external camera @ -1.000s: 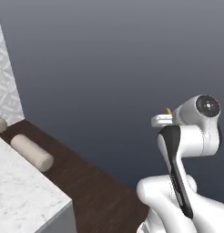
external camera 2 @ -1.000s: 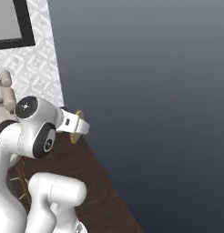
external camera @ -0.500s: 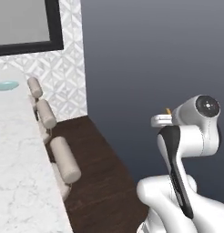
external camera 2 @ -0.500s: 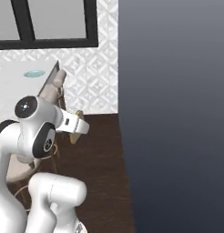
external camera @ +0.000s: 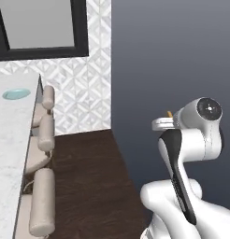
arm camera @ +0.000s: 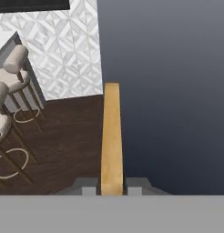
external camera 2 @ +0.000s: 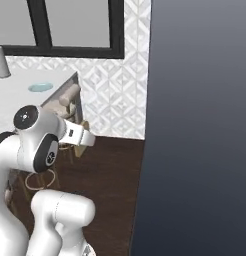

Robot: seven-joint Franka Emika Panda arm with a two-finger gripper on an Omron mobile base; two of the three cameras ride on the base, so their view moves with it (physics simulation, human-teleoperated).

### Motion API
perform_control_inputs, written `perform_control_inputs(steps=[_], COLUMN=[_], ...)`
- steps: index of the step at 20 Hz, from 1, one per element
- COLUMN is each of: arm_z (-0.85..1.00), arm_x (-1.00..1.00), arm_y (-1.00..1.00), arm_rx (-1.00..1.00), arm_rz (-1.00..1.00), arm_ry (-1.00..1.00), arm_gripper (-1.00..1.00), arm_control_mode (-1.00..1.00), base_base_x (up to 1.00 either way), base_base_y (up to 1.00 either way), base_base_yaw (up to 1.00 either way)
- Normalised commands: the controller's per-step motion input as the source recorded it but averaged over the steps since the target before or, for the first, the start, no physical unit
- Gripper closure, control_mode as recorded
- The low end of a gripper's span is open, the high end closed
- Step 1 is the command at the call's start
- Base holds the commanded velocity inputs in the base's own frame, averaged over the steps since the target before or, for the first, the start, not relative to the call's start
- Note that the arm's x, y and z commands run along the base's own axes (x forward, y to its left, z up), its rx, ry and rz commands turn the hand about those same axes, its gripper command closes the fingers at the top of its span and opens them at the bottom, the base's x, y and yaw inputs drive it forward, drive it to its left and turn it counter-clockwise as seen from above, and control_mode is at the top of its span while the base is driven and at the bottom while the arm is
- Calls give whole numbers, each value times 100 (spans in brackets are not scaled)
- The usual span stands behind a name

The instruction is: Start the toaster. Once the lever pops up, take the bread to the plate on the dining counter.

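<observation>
- Pincer (arm camera: 112,190) clenched on the bread (arm camera: 111,136); the slice stands edge-on between the tips, over dark floor.
- Plate (external camera: 16,94) sits on the dining bench (external camera: 11,140), far left.
- Carry level, grip firm; approach above the stools (external camera: 42,200).

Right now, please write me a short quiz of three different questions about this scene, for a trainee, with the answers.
1. True or false: the two-finger gripper is shut on the thin orange-brown bread slice.
2. Multiple choice: the small pale-blue plate lies on (A) the dark wood floor, (B) the white marble-veined dining counter, (C) a beige padded stool.
3. Fill in: the stools stand in a row along the counter's ____ edge.

Key: 1 true. 2 B. 3 overhanging; the left base view shows their seats tucked beneath it.
</observation>
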Motion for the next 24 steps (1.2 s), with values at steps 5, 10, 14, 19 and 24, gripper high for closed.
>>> perform_control_inputs(steps=[5, 10, 14, 19, 24], arm_z=[0, 0, 0, 0, 0], arm_x=[0, 0, 0, 0, 0], arm_y=[0, 0, 0, 0, 0], arm_rx=[0, 0, 0, 0, 0], arm_rz=[0, 0, 0, 0, 0], arm_ry=[0, 0, 0, 0, 0], arm_gripper=[100, 100, 100, 100, 100], arm_control_mode=[100, 100, 100, 100, 100], base_base_x=[100, 100, 100, 100, 100], base_base_y=[-49, -4, -1, -1, -20], base_base_yaw=[32, 32, 42, 56, 70])
